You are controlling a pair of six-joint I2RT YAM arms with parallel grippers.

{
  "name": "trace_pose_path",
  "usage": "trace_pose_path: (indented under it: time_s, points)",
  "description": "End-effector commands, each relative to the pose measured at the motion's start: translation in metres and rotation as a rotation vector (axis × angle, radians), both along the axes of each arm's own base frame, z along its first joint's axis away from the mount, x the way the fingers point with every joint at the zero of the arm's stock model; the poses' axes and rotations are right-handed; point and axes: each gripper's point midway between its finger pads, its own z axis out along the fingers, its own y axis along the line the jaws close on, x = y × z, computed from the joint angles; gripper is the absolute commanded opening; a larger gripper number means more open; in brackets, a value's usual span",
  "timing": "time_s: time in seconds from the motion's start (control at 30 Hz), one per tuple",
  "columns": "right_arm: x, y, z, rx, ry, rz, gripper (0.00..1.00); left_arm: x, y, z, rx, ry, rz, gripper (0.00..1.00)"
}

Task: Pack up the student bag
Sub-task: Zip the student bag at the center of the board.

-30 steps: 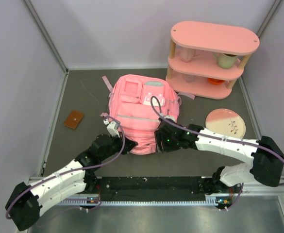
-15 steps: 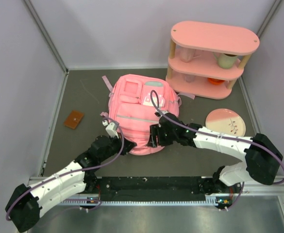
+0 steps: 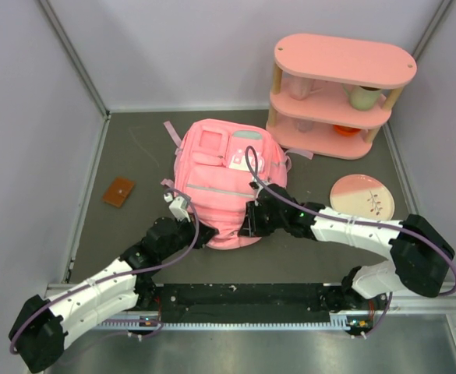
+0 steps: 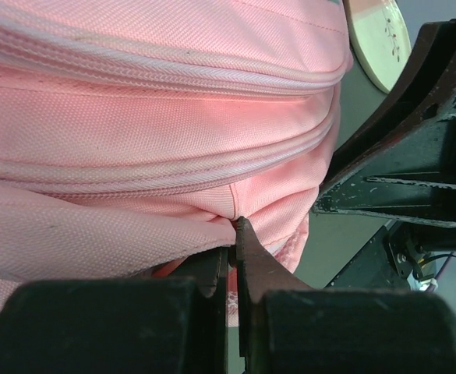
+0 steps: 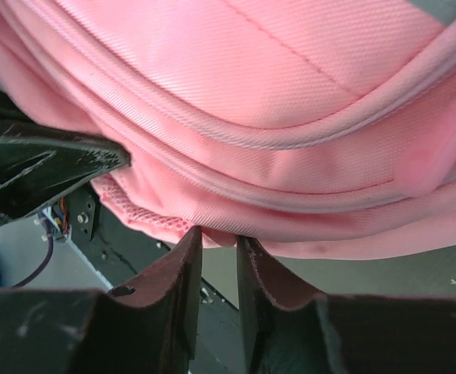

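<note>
Student bag (image 3: 226, 167): it lies flat in the middle of the dark table (image 3: 134, 148), front pockets facing up, its top edge toward the arms.
Left gripper (image 4: 234, 227): it is at the near-left corner of the bag's top edge. The two fingers are pressed together, and a thin fold of pink cloth by the zipper seam is pinched at their tips.
Right gripper (image 5: 218, 240): it is at the near-right part of the same edge, low over the table. Its fingers stand a little apart with a narrow gap. The tips reach the pink mesh border under the bag, but I cannot tell if any cloth is between them.
Shelf unit (image 3: 343, 64): pink, oval, at the far right, behind the bag and apart from it.
Plate (image 3: 362, 196): pink with a leaf drawing, on the table to the right of the bag.
Brown flat piece (image 3: 118, 191): on the table to the left, well apart from the bag.
</note>
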Motion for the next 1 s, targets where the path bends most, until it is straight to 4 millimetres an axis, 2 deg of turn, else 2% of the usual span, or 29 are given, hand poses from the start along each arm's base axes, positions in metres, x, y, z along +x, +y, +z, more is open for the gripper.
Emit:
trace_pose_path:
  time_s: [0.0, 0.17, 0.23, 0.3, 0.33, 0.53, 0.6, 0.67, 0.83, 0.97]
  points:
    - [0.0, 0.03, 0.05, 0.2, -0.058, 0.064, 0.2, 0.009, -0.012, 0.035, -0.096, -0.1, -0.014, 0.0]
    - [-0.001, 0.034, 0.053, 0.198, -0.074, 0.105, 0.14, 0.009, -0.013, 0.034, -0.095, -0.097, -0.015, 0.0]
    - [-0.001, 0.035, 0.052, 0.198, -0.073, 0.114, 0.15, 0.01, -0.012, 0.034, -0.095, -0.099, -0.014, 0.0]
    - [-0.002, 0.034, 0.05, 0.189, -0.072, 0.117, 0.18, 0.01, -0.013, 0.033, -0.094, -0.097, -0.014, 0.0]
    - [-0.003, 0.033, 0.048, 0.182, -0.069, 0.118, 0.22, 0.01, -0.013, 0.033, -0.093, -0.096, -0.014, 0.0]
    - [-0.002, 0.031, 0.037, 0.14, -0.048, 0.112, 0.24, 0.011, -0.013, 0.034, -0.095, -0.099, -0.014, 0.0]
    - [-0.003, 0.032, 0.033, 0.117, -0.042, 0.118, 0.29, 0.01, -0.013, 0.033, -0.094, -0.096, -0.015, 0.0]
    - [-0.002, 0.03, 0.03, 0.086, -0.058, 0.115, 0.37, 0.01, -0.013, 0.035, -0.096, -0.098, -0.015, 0.0]
    - [-0.007, 0.034, 0.025, 0.051, -0.064, 0.133, 0.38, 0.011, -0.013, 0.034, -0.093, -0.097, -0.012, 0.0]
    - [-0.012, 0.03, 0.008, -0.119, -0.097, 0.135, 0.38, 0.011, -0.013, 0.037, -0.099, -0.101, -0.012, 0.0]
